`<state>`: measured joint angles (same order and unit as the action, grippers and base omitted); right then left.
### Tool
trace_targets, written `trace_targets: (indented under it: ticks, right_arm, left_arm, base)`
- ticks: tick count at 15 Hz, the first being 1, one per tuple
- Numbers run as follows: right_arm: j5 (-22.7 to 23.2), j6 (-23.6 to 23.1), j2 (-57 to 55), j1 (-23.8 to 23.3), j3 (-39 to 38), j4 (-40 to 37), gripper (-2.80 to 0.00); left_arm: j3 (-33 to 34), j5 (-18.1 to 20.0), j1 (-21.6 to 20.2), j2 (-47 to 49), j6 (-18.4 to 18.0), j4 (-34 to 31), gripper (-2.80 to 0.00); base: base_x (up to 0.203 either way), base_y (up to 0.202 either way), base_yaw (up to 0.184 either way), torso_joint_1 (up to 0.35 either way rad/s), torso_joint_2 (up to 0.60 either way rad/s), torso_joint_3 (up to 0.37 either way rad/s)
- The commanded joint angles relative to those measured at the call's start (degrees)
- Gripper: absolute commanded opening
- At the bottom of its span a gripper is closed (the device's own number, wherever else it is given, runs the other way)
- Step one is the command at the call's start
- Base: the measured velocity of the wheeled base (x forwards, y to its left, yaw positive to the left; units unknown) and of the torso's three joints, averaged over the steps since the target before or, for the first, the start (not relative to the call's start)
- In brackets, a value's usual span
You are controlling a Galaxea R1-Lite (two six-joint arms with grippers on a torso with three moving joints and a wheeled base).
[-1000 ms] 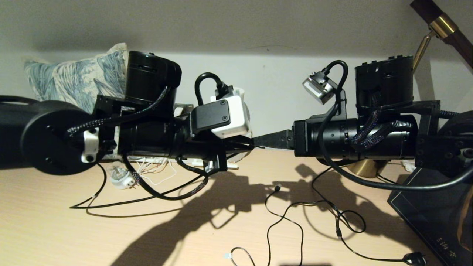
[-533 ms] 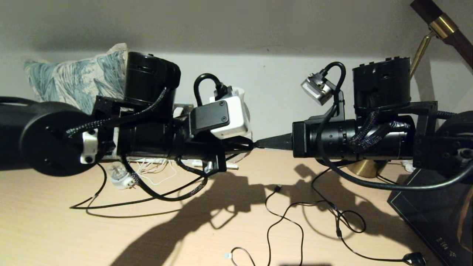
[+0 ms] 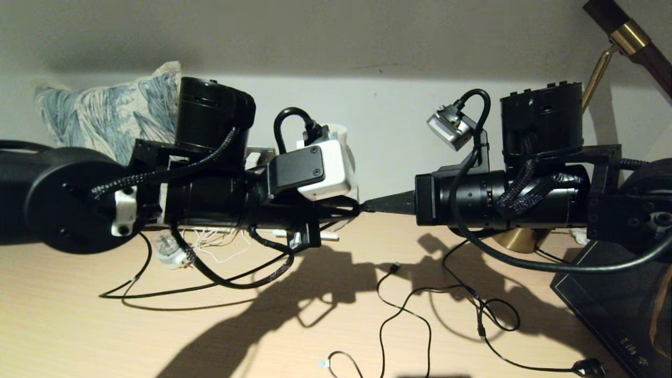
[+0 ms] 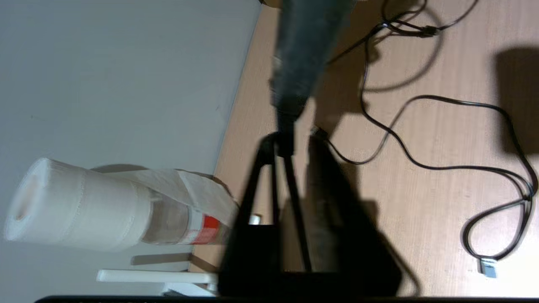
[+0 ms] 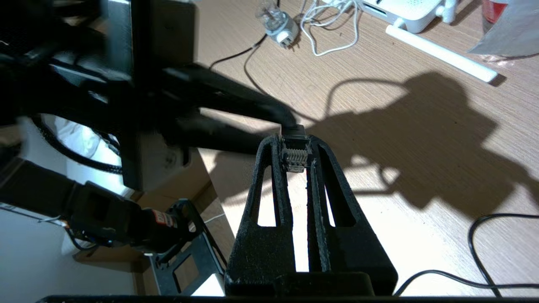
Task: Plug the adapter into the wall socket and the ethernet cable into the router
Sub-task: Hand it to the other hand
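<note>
Both arms meet tip to tip above the table's middle. My right gripper (image 5: 294, 145) (image 3: 367, 205) is shut on the ethernet cable's clear connector (image 5: 293, 158), whose contacts face the wrist camera. My left gripper (image 4: 294, 141) (image 3: 357, 206) reaches the same spot from the other side. Its fingers (image 4: 320, 176) stand slightly apart, and the cable's black boot (image 4: 285, 145) lies by one of them. The router (image 5: 414, 10) is at the back wall with a white antenna (image 5: 442, 57) lying flat. The adapter is hidden. Only a grey corner of the wall socket (image 3: 261, 154) shows behind the left arm.
A round white-and-clear travel plug (image 3: 170, 255) and loose white cords (image 3: 218, 244) lie under the left arm. A thin black cable (image 3: 404, 310) and a black pronged plug (image 3: 588, 367) trail over the front. A paper-wrapped bottle (image 4: 105, 210), a pillow (image 3: 105, 113), a brass base (image 3: 517, 237) and a dark board (image 3: 614, 299) surround them.
The right gripper's fingers are still closed to a narrow point where the two arms meet. Both arms have kept their places.
</note>
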<state>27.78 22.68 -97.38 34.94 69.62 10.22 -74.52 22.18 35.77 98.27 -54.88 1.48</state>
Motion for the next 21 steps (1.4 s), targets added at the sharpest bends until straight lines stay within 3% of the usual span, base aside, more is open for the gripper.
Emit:
trace_targets:
  ticks: [1,3,6,8,10,12,15,17,21]
  right_arm:
    - [0.0,0.2,0.0,0.0,0.0,0.1,-2.8]
    - [0.0,2.9,0.2,-0.2,0.1,0.1,-2.8]
    - [0.1,9.7,0.8,-1.3,0.5,0.1,-2.8]
    - [0.5,16.7,0.8,-2.5,2.4,0.0,-2.8]
    - [2.4,27.0,0.4,-3.5,5.8,-0.4,-2.8]
    - [10.8,36.8,0.3,-5.7,9.0,-1.2,-2.8]
    - [19.9,50.4,-1.4,-9.5,13.8,-1.2,-2.8]
    - [21.1,54.5,-2.9,-10.1,15.4,-1.2,-2.8]
    - [21.2,54.8,-3.2,-10.1,15.5,-1.3,-2.8]
  left_arm:
    - [0.5,0.1,0.0,-0.5,0.0,0.2,0.0]
    - [0.5,0.0,-0.5,-1.0,-0.3,2.6,0.0]
    - [1.3,0.0,-1.4,-1.1,-0.5,12.7,0.0]
    - [2.9,0.3,-1.5,-1.5,-2.1,18.5,0.0]
    - [6.5,1.6,-1.5,-2.4,-4.9,23.8,0.0]
    - [10.3,3.4,-1.5,-2.6,-7.6,31.0,0.0]
    - [12.9,8.1,-1.6,-1.9,-9.7,38.9,0.0]
    - [12.6,10.4,-1.6,-1.1,-11.5,41.8,0.0]
    - [10.5,13.4,-2.7,1.4,-14.1,47.6,0.0]
  base:
    - [0.0,0.0,0.0,0.0,0.0,0.0]
    - [0.0,0.0,0.0,0.0,0.0,0.0]
    - [0.0,0.0,0.0,0.0,0.0,0.0]
    - [0.0,0.0,0.0,0.0,0.0,0.0]
    - [0.0,0.0,0.0,0.0,0.0,0.0]
    - [0.0,0.0,0.0,0.0,0.0,0.0]
    - [0.0,0.0,0.0,0.0,0.0,0.0]
    - [0.0,0.0,0.0,0.0,0.0,0.0]
    - [0.0,0.0,0.0,0.0,0.0,0.0]
